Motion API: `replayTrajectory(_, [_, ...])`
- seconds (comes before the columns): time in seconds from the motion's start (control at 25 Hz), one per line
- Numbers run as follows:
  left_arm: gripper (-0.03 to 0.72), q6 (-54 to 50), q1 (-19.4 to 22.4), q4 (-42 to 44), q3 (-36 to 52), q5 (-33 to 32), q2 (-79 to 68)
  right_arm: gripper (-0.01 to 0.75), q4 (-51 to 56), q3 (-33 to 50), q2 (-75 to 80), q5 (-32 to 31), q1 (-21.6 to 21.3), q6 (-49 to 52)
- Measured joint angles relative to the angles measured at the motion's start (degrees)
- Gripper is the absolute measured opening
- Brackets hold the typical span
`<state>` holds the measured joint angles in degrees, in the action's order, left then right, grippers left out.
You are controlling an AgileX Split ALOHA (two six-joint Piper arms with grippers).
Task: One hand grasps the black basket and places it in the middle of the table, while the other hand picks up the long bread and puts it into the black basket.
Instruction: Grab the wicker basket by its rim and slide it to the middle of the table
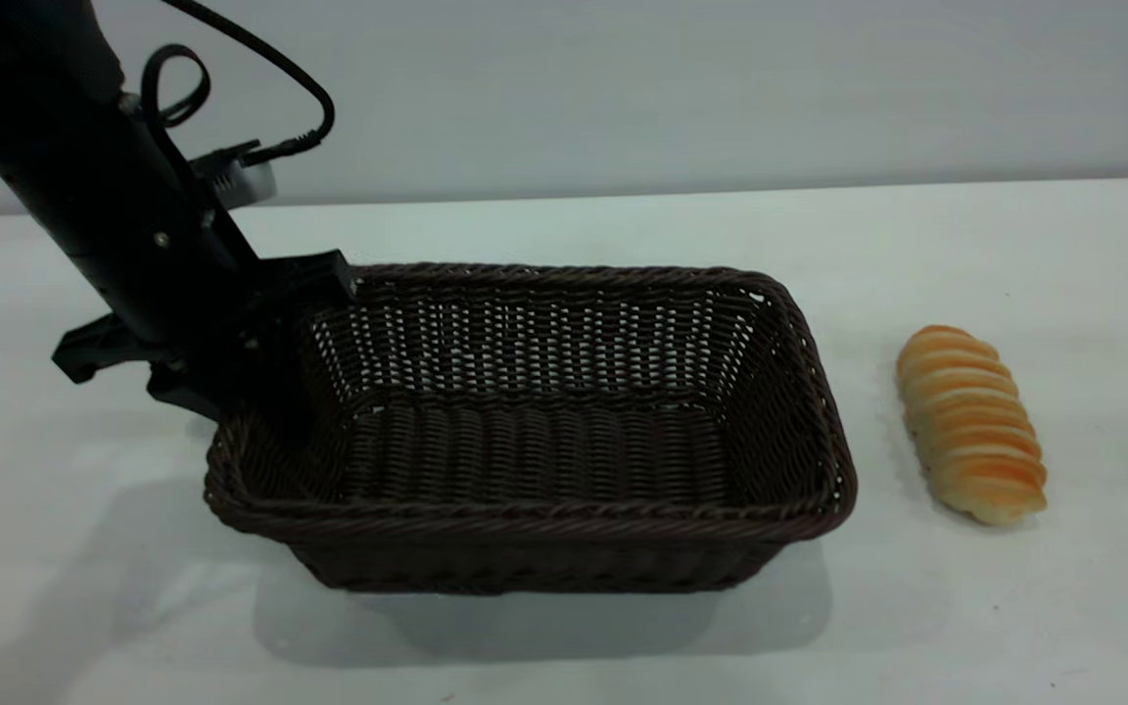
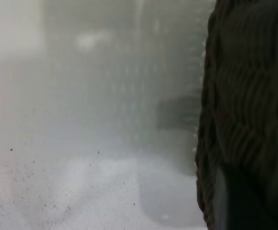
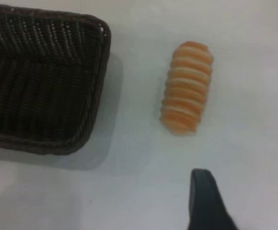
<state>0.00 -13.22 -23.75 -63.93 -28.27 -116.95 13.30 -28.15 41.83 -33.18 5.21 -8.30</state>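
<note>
Opening over the left end wall, the left gripper (image 1: 265, 392) lets go of the black basket (image 1: 535, 431) near mid-table (image 1: 564, 636); the long bread (image 1: 971, 423) lies just beside its right end, unpicked. Right gripper (image 3: 211, 211) hovers above, jaws part open.

Black basket (image 1: 535, 509): dark woven wicker, braided rim. Long bread (image 1: 971, 423): ridged, lightly glossy crust. Counter (image 1: 1014, 607): matt white, smooth.
</note>
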Motion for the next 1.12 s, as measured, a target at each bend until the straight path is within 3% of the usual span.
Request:
replayTrajectory(0.2, [0.562, 0.0, 0.0, -0.5, -0.2, -0.2, 0.0, 0.418, 6.4, 0.0, 7.4, 4.3, 0.0, -5.8])
replayTrajectory(0.32, [0.646, 0.7, 0.0, -0.3, -0.4, -1.7, 0.0, 0.446, 12.0, -0.1, 12.9, 5.9, 0.0, -11.3])
replayTrajectory(0.48, [0.645, 1.5, 0.0, 1.8, -0.4, -3.5, 0.1, 0.498, 20.2, -0.2, 20.3, 8.8, 0.0, -19.2])
replayTrajectory(0.68, [0.578, 1.8, 0.0, 7.9, -0.4, -5.1, 1.7, 0.526, 27.2, -1.3, 29.2, 13.1, 0.0, -26.3])
replayTrajectory(1.12, [0.552, 1.6, 0.0, 13.1, -0.4, -5.6, 15.7, 0.535, 31.4, -14.3, 52.6, 15.7, 0.0, -33.0])
